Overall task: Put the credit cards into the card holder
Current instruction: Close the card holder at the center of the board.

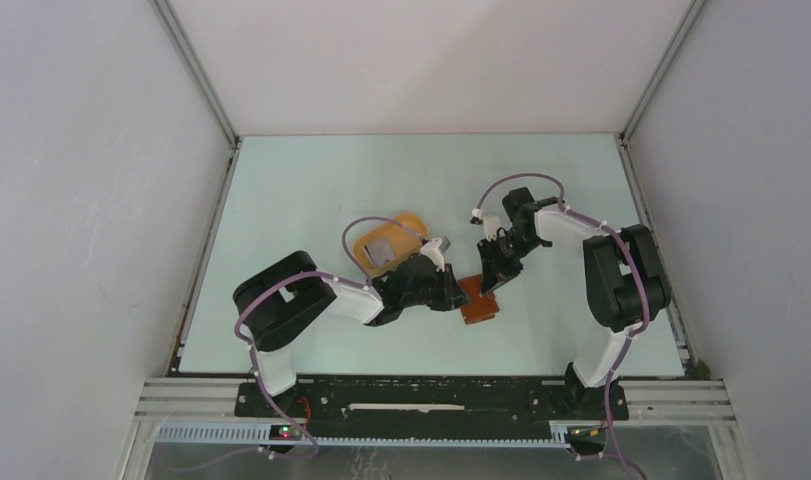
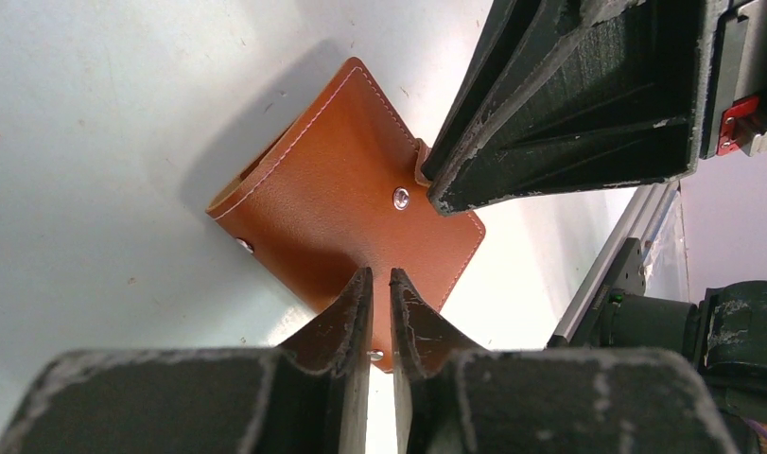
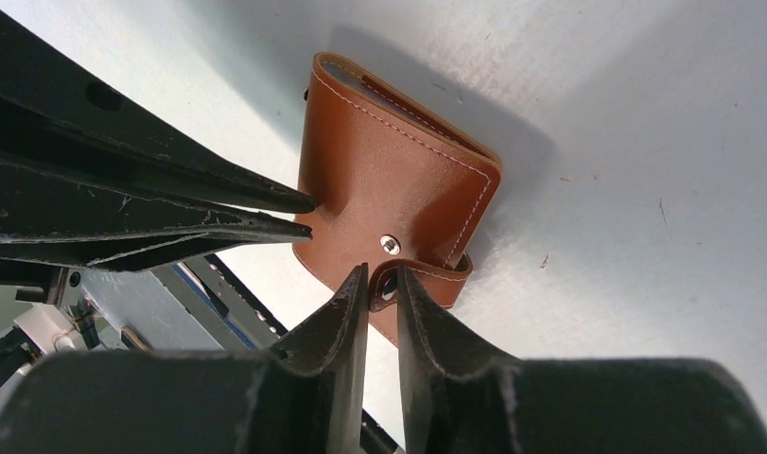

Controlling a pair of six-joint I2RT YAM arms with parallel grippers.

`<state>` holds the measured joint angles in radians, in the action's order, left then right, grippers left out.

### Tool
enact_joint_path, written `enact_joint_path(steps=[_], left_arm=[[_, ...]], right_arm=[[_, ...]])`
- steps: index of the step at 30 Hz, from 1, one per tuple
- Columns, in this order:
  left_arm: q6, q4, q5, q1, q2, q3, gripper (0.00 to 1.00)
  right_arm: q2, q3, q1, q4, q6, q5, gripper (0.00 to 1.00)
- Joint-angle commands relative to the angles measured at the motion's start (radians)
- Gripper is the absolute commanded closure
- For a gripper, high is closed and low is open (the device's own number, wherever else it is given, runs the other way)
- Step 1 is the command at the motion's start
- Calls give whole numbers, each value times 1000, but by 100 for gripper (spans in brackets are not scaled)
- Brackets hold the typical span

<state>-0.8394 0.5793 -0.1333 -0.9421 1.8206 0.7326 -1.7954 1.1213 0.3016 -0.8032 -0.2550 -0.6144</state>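
Right of centre on the tabletop (image 1: 311, 200), toward the near edge, I have the holder (image 1: 479, 303) lying folded with its brown cover up and both hands on it. My left hand (image 1: 459, 290) comes in from 9 o'clock and my right hand (image 1: 493, 272) from 1 o'clock, so the two meet over the leather. In the left wrist view, the left hand (image 2: 380, 276) is clenched to a thin slit on the holder (image 2: 351, 189) at its 6 o'clock corner, with a metal snap showing in the gap. The right hand (image 2: 434, 189) presses in there from 2 o'clock, beside the strap end. In the right wrist view, the right hand (image 3: 382, 274) is pinched on the strap (image 3: 436, 270), which curls round from the holder's (image 3: 389, 180) 4 o'clock edge. Its snap end sits between my fingers, off the stud (image 3: 390, 244) on the cover. The left hand (image 3: 308, 216) shows there at 9 o'clock, tips nipping the cover's edge. Back in the top view, an orange tray (image 1: 411, 222) sits at 10 o'clock from the holder, just beyond my left wrist, with one grey card (image 1: 380, 249) lying flat inside it. I can make out no other card from here.
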Motion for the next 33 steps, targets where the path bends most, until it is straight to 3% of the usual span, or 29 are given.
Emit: enact_joint_path(steps=[1,27,33], left_arm=[[-10,30,18,-1,2,-15,84],[-20,36,20,-3,0,-15,84],[-21,36,21,-3,0,-13,84]], right_arm=[[52,24,-3,-16,-9,-9,75],[80,15,-10,-41,-26,-20,75],[79,12,-9,-35,-22,-7,90]])
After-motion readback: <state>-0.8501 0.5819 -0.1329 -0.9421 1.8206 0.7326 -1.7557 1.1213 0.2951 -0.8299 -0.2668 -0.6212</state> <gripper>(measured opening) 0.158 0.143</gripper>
